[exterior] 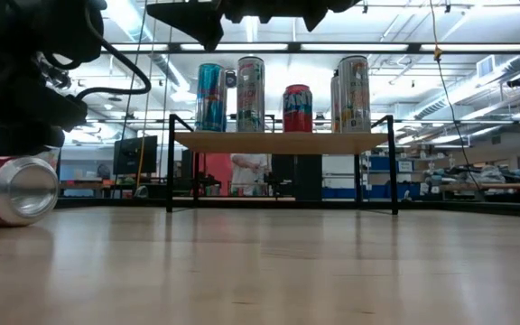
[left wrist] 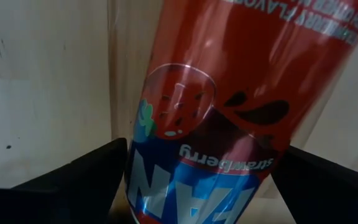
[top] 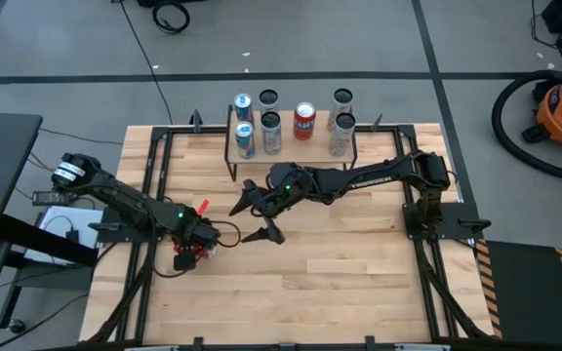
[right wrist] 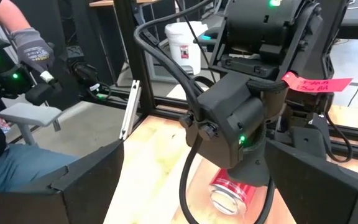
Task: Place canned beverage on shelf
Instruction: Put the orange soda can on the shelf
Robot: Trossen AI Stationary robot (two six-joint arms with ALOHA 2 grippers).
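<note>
Red can: I saw the red strawberry-soda can (left wrist: 229, 106) lying on its side on the tabletop (top: 340, 283), near the left edge, well apart from the shelf; its silver end faced the low camera (exterior: 21, 188).
Left claw: my left claw (top: 189, 252) was down over that can, its two fingers (left wrist: 73, 186) spread wide with one on each side of the can's body; I could not tell whether they touched it.
Shelf: the shelf (top: 291, 148) stood at the far middle of the tabletop on thin black legs, and it carried seven upright cans.
Cans on shelf: a blue can (exterior: 210, 97), a silver can (exterior: 251, 94), a red can (exterior: 297, 108) and a pale can (exterior: 354, 94) showed in the low view, others partly hidden behind them.
Right claw: my right claw (top: 259, 214) hung open and empty above the tabletop, between the shelf and the left claw.
Room: a person's gloved hand (right wrist: 31, 46) showed beyond the tabletop.
</note>
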